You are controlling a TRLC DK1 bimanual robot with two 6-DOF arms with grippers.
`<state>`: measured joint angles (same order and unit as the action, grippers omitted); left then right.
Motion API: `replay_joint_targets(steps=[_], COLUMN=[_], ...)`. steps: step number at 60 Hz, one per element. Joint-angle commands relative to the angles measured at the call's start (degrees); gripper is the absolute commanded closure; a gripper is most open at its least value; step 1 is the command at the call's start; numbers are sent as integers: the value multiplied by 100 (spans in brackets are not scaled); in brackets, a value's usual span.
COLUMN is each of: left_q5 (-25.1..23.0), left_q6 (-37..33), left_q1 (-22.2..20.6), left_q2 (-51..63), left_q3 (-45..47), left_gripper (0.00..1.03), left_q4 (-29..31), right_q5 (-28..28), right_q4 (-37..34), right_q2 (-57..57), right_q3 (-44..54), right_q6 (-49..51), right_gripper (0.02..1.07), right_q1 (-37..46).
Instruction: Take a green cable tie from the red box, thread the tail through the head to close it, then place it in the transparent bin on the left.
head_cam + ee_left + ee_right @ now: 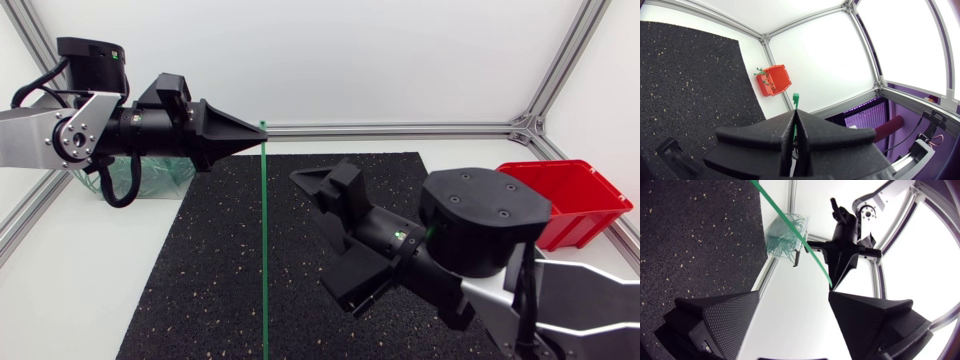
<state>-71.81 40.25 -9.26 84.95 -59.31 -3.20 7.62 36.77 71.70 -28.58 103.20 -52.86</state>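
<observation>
Cable tie [264,250], green, pinched between clenched left fingers [228,131]; right fingers [875,320] spread wide, clear of it.

no text, label, brand, number or sign legible in any view.
</observation>
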Motion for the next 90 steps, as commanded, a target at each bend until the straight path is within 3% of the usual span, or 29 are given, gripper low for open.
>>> replay_joint_targets(steps=[1, 11, 16, 20, 27, 43, 48, 55, 64, 69, 77, 90], left_q5=[-105, -79, -70, -70, -61, -70, -70, -70, -87, -87, -96, -96], left_q6=[-149, -158, -158, -193, -211, -298, -307, -395, -483, -527, -597, -597], left_q1=[38, 20, 20, 12, 12, 12, 3, 20, 38, 64, 73, 73], left_q2=[154, 215, 242, 242, 259, 347, 391, 435, 514, 549, 558, 576], left_q3=[-169, -221, -230, -221, -248, -239, -239, -213, -160, -151, -81, -134], left_gripper=[100, 100, 100, 100, 100, 100, 100, 100, 100, 100, 100, 100], left_q4=[21, 21, 21, 21, 30, 65, 74, 83, 92, 109, 144, 171], right_q5=[-173, -674, -1228, -1333, -1992, -2273, -2273, -2291, -2370, -2370, -2326, -2300], right_q4=[278, 787, 972, 963, 990, 990, 1034, 1341, 1543, 1666, 1719, 1877], right_q2=[230, 476, 547, 547, 468, 626, 819, 1223, 1575, 1751, 1847, 1953], right_q3=[221, 300, 494, 537, 775, 1109, 1091, 1021, 959, 863, 775, 722], right_q6=[702, 1220, 1563, 1660, 1976, 2064, 2064, 2064, 2064, 2064, 2064, 2064], right_gripper=[6, 6, 6, 6, 7, 7, 15, 17, 34, 54, 76, 84], right_q1=[-49, -49, 4, -58, -84, -374, -462, -550, -647, -655, -673, -647])
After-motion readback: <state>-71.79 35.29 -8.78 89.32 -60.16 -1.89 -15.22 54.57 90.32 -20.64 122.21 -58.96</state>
